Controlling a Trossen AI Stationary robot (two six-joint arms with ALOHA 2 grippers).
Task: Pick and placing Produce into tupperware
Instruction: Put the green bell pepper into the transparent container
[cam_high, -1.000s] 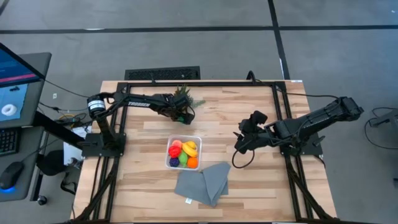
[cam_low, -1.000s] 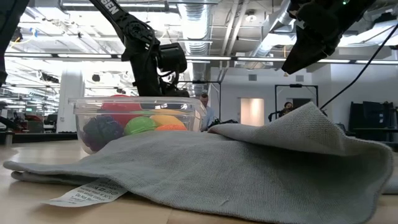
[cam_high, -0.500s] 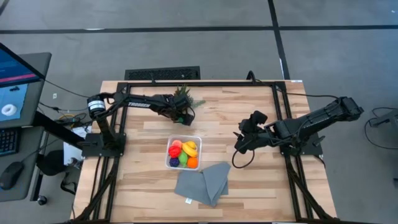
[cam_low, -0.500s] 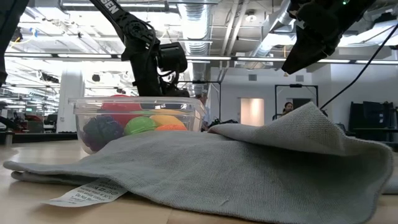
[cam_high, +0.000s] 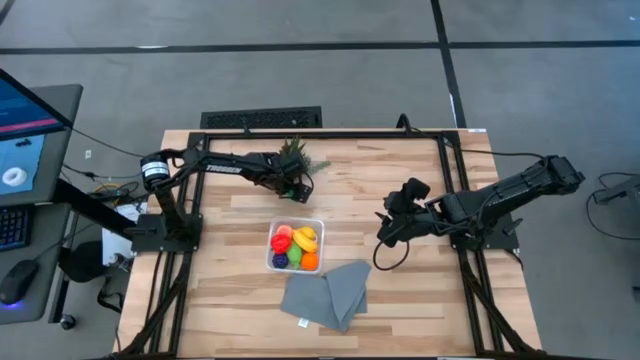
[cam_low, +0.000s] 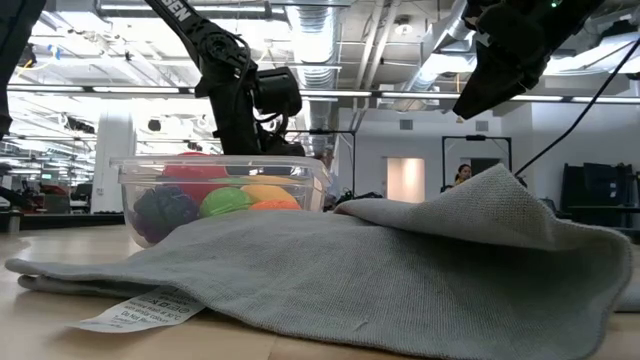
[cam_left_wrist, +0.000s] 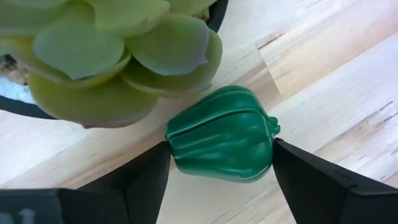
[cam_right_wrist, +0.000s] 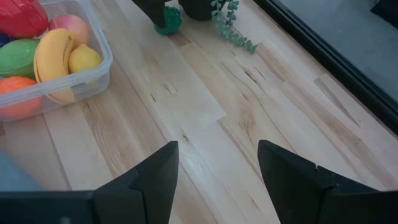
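Observation:
A dark green toy pepper (cam_left_wrist: 224, 134) lies on the wooden table beside the black pot of a potted plant (cam_high: 297, 155), at the far left of centre. My left gripper (cam_left_wrist: 221, 148) comes down over it and is shut on it. The clear tupperware (cam_high: 270, 262) stands mid-table with red, yellow, lime green, purple, orange and peach-pink produce inside (cam_right_wrist: 37, 53). My right gripper (cam_high: 383, 236) hangs open above the table to the right of the tupperware, with nothing between its fingers (cam_right_wrist: 155, 180). My left gripper pinches the dark green pepper by its two opposite ends (cam_left_wrist: 177, 146) between its two fingers (cam_left_wrist: 146, 177), which come steeply from above. The pepper lies on its side with its underside on the table, close under the plant's leaves.
A folded grey cloth (cam_high: 325, 290) lies near the table's front edge, just in front of the tupperware, with a white tag (cam_low: 135, 310). A trailing green sprig (cam_right_wrist: 233, 31) lies by the pot. Bare wood stretches between the tupperware and my right arm.
My left gripper has stayed over the pepper and drawn its fingers together onto it. The pepper lies where it was. My right arm has kept still.

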